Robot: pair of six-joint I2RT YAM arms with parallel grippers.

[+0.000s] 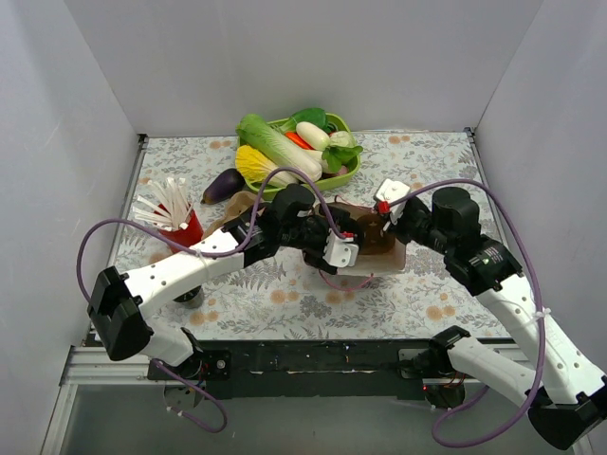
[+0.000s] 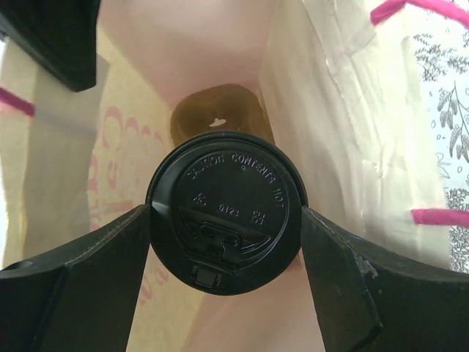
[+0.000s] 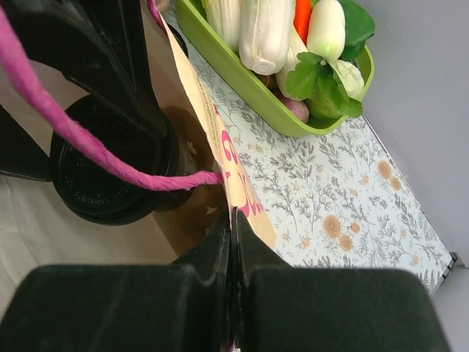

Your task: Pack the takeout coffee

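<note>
Nearest the left wrist lens: left gripper [image 2: 226, 220], spread wide and clamped on the takeout coffee [image 2: 227, 209] from both sides. Holds it inside the paper bag [image 2: 344, 132], lid toward the camera, long axis running straight down toward the brown cardboard carrier [image 2: 216, 110] at the bottom. Probably calls for a plain descent along that axis. Pinches the bag's rim with right gripper [image 3: 231, 242], fully closed. Reads "CAUTION CONTENTS HOT" on the lid; pink bag print illegible.
</note>
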